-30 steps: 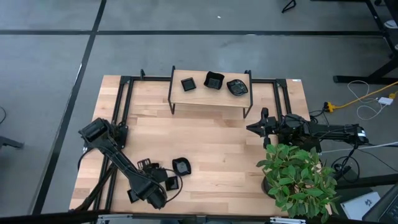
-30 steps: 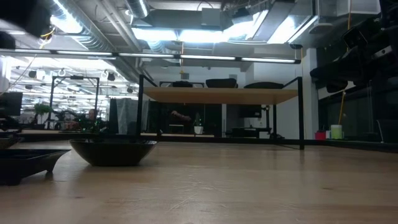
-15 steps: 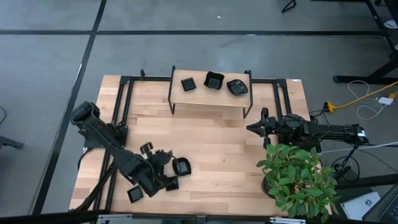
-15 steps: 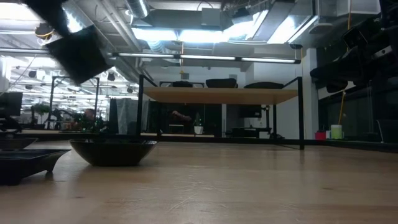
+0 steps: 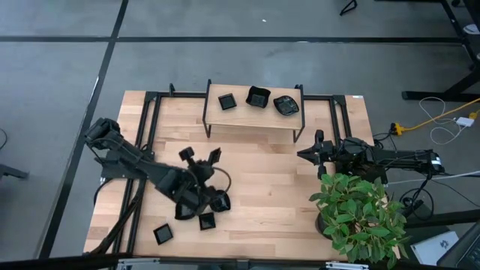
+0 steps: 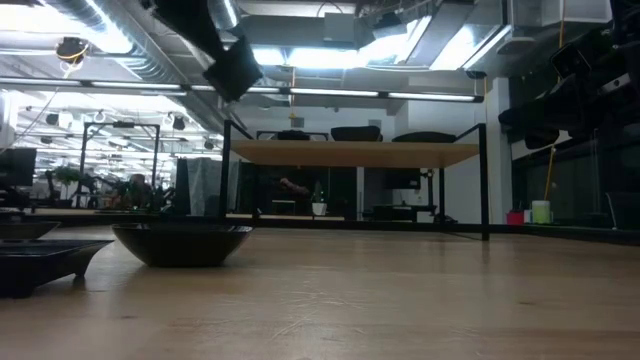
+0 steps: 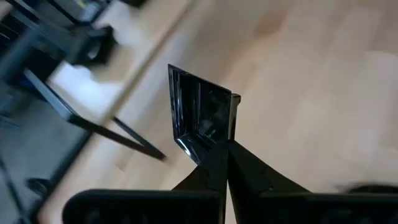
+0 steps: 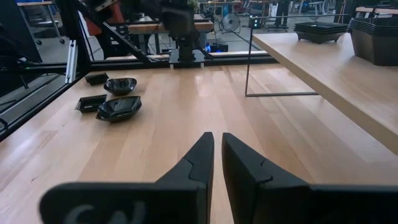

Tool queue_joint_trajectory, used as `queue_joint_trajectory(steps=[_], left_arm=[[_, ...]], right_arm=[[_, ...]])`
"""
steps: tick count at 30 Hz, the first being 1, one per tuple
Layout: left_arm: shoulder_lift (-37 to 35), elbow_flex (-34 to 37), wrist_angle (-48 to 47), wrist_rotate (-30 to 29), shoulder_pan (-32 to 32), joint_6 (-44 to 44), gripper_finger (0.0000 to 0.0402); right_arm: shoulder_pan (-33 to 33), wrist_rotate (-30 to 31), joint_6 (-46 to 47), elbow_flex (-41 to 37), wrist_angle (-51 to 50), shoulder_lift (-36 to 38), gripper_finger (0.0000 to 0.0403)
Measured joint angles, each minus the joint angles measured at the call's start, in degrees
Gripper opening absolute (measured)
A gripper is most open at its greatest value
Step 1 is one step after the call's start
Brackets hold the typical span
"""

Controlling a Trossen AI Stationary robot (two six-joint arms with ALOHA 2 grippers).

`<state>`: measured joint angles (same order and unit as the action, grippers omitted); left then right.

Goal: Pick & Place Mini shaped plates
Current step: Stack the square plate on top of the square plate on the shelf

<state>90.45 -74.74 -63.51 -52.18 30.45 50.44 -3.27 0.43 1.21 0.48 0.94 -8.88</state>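
Note:
My left gripper (image 5: 208,164) is above the table's middle left, shut on a small glossy black square plate (image 5: 214,155), which shows high up in the low view (image 6: 236,68). On the table near it lie two rounded plates (image 5: 219,201) and two square plates (image 5: 206,221) (image 5: 163,233), each resting on its base. Three stacks of plates (image 5: 257,97) sit on the wooden shelf (image 5: 251,120) at the far edge. My right gripper (image 5: 310,154) waits shut at the table's right side, above the bare wood. My left gripper pinches the square plate between its two fingers (image 7: 249,177) at a lower corner of its rim (image 7: 212,148). The plate stands on edge beyond the fingertips, its hollow face (image 7: 202,115) turned sideways. It is lifted clear of the table.
A potted plant (image 5: 358,214) stands at the near right corner, close to my right arm. Black frame bars (image 5: 150,112) run along the table's left and far sides, and the shelf's thin legs (image 5: 208,124) stand on the wood. Bare wood lies between shelf and loose plates.
My left gripper has risen from the cluster of plates at the near left and moved toward the far edge and the shelf, carrying the square plate up clear of the table. The other plates have stayed where they were.

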Motion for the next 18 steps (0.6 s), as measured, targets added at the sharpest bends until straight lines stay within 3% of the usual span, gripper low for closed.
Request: queue_joint_trajectory(steps=[7,18], left_arm=[[0.02,0.00,4.35,-7.00,-4.77,-8.18,0.0002],[0.02,0.00,7.03,-17.28,-8.92,-7.78,0.0002]], right_arm=[[0.02,-0.01,0.00,0.00,0.01,0.00,0.0034],[0.02,0.00,0.00,0.01,0.01,0.00,0.0034]])
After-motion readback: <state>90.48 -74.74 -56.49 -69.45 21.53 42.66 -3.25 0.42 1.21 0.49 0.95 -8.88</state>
